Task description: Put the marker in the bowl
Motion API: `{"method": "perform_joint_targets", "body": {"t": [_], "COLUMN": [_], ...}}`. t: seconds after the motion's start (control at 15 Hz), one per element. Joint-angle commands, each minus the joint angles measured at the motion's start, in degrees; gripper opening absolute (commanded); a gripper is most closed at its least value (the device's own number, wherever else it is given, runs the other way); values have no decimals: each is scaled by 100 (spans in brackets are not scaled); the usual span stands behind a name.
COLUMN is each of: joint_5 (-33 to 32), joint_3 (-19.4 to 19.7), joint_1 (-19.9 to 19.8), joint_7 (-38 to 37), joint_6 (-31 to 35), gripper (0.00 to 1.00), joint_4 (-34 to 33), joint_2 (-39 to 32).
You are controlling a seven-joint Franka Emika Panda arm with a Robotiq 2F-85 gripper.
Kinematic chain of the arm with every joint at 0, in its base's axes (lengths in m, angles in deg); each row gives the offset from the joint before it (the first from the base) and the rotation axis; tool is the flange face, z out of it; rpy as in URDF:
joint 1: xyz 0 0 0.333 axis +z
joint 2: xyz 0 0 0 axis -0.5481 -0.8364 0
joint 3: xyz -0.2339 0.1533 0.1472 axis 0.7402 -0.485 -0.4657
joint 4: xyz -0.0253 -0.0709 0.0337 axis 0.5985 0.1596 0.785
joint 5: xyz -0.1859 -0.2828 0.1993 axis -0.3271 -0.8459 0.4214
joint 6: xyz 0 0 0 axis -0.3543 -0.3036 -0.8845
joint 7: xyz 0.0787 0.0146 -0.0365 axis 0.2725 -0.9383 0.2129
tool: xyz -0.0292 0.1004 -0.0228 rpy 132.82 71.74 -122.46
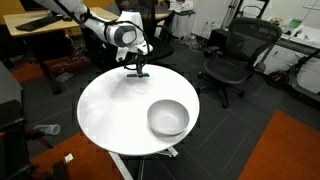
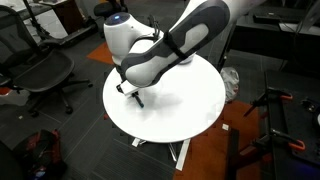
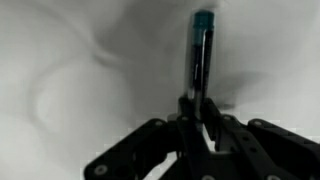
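In the wrist view the pincer (image 3: 198, 110) is clamped on the dark middle of the marker (image 3: 200, 55), whose teal tip points away over the white counter (image 3: 70, 60). In an exterior view it is low over the round counter's rim, well apart from the grey-white bowl (image 1: 168, 128) on the opposite side.

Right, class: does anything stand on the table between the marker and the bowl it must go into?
Nothing visible does. The marker sits between the fingers of the pincer near the rim of the round table. In an exterior view, the white top from there across to the bowl is bare.
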Motion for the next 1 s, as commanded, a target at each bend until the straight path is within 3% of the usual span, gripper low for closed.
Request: {"method": "perform_joint_targets", "body": {"t": [0.0,0.33,0.93], "joint_5": [128,58,-237], "joint_3": [44,201,674], "joint_1": [-14,-36,-124], "joint_7": [218,248,498], "joint_6": [-179,-112,60], "gripper": [5,5,5], "joint_4": [170,827,2757], "joint_2": [274,941,2737]}}
